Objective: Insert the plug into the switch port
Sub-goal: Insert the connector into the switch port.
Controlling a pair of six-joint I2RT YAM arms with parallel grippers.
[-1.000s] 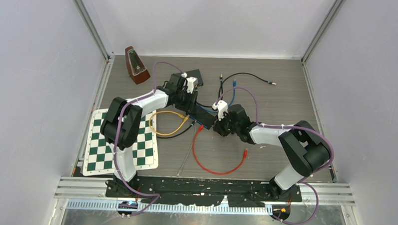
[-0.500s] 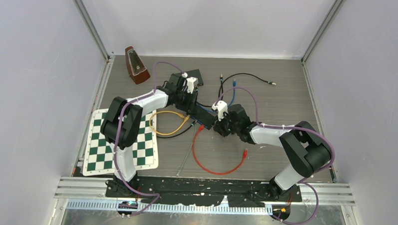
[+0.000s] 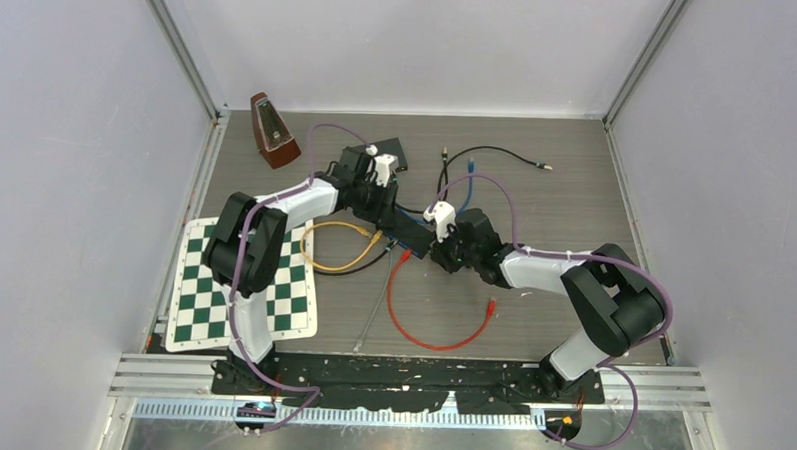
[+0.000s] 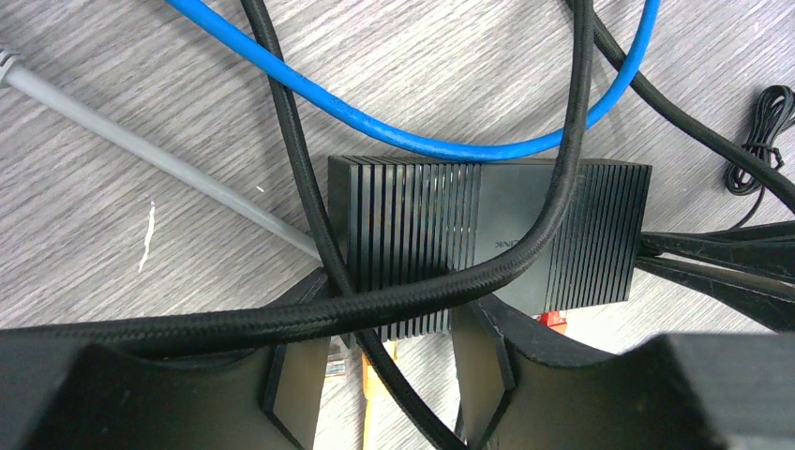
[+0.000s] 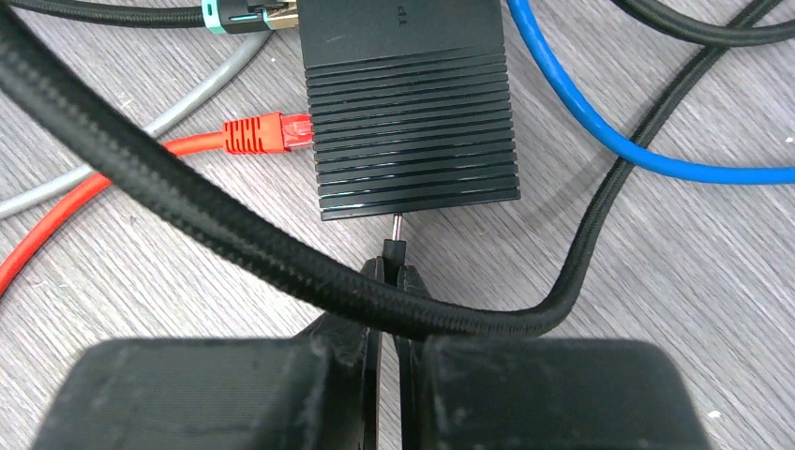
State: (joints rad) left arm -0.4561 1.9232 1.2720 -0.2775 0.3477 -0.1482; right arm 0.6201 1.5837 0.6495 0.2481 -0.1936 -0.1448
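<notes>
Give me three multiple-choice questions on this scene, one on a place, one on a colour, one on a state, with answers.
1. Where does the mat lie?
A) beside the left arm
B) against the far wall
C) under the metronome

2. What colour is the cable looped near the right arm?
A) green
B) red
C) white

3. What are the right fingers doing?
A) closed on the plug
B) spread wide over bare wood
C) closed on a blue cable

Answers:
1 A, the mat sits at the table's left side by that arm.
2 B, the loop and its plug at the switch are red.
3 A, the fingers pinch the plug, its pin pointing at the switch's near face.
</notes>
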